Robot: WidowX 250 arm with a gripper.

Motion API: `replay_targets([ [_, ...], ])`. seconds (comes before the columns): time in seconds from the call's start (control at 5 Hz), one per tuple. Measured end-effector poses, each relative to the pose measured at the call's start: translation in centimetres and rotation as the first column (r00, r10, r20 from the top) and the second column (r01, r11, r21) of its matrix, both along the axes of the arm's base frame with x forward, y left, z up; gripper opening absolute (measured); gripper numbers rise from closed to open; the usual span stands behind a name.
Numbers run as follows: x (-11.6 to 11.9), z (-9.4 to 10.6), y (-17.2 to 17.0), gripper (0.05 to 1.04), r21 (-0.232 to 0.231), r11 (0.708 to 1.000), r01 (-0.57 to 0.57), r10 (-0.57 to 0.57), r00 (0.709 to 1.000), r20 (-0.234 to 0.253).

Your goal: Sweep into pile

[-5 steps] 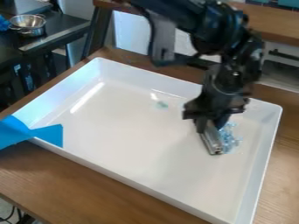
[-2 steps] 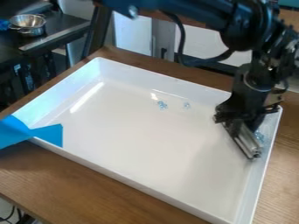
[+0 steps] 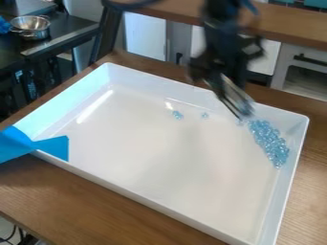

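- The claw (image 3: 223, 87) is clamped on a metal scraper (image 3: 237, 102), which hangs at a tilt beneath it. If the scraper's edge caught the tray wall, it could twist in the grip.
- Just beyond the scraper's lower tip lies a loose bead (image 3: 241, 122), easily knocked away by a careless set-down.
- Below the claw and to its right in the view, the main pile of blue beads (image 3: 269, 141) forms a long band near the tray's side. Coming down on top of it – rather than beside it – would probably scatter beads.
- Below the claw and to its left are the strays: a single bead (image 3: 204, 115), then a small cluster (image 3: 178, 115) farther out. A stroke begun too close to the claw would miss that cluster; a scraper held too high would skim over it.
- Around all of these runs the white tray (image 3: 140, 143), on the wooden counter (image 3: 96, 201).
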State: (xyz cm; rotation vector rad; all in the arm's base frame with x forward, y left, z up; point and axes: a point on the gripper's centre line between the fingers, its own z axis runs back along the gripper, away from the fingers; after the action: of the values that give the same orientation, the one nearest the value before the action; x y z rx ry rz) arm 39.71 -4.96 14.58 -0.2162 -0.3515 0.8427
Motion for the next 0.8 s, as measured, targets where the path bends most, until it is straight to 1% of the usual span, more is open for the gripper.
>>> replay_targets([
  [0.2,-1.6,0.0,4.4,0.357,0.030,0.999,0.024,-0.025,1.000,0.015],
  [0.4,-2.2,-1.6,9.1,0.357,0.090,0.993,0.080,-0.083,0.996,0.023],
  [0.6,-2.4,-4.6,13.8,0.357,0.153,0.980,0.126,-0.130,0.992,0.011],
  [0.8,-2.3,-6.9,14.6,0.357,0.237,0.954,0.182,-0.182,0.983,-0.023],
])
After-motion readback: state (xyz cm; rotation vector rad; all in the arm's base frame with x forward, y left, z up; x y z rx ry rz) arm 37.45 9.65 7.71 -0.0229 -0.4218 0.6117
